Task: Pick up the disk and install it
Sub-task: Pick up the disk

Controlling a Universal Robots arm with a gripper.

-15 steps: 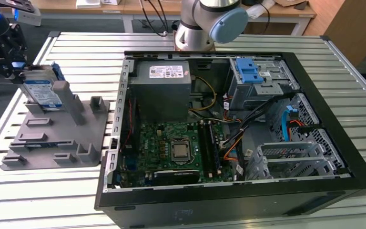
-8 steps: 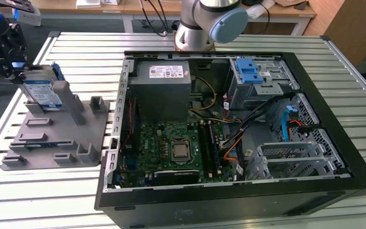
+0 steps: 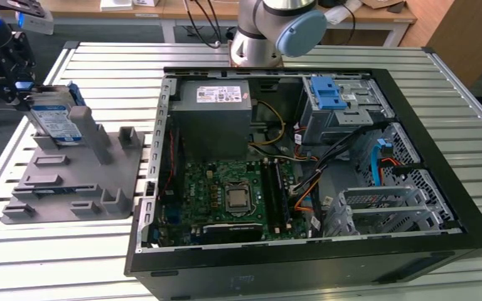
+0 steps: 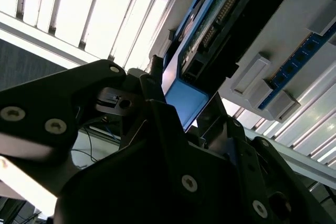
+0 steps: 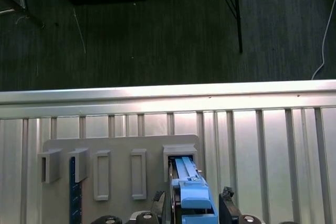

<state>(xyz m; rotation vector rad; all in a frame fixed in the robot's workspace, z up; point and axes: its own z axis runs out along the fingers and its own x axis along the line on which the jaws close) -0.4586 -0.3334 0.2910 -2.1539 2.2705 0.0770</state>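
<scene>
The claw (image 5: 192,203), partly cut off in the first wrist view, straddles the disk (image 5: 185,174), fingers apart; the grey holder (image 3: 73,182) hides the disk's lower end.

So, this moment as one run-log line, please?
stage: pick-up | silver rectangular hard disk with blue plastic rails: upright in grey plastic holder | black gripper: at disk's upper end | installed: no

You face a slatted silver metal table (image 3: 48,263). Directly on it lie a grey moulded plastic fixture plate (image 3: 61,185) and an open black computer tower case (image 3: 308,271).
</scene>
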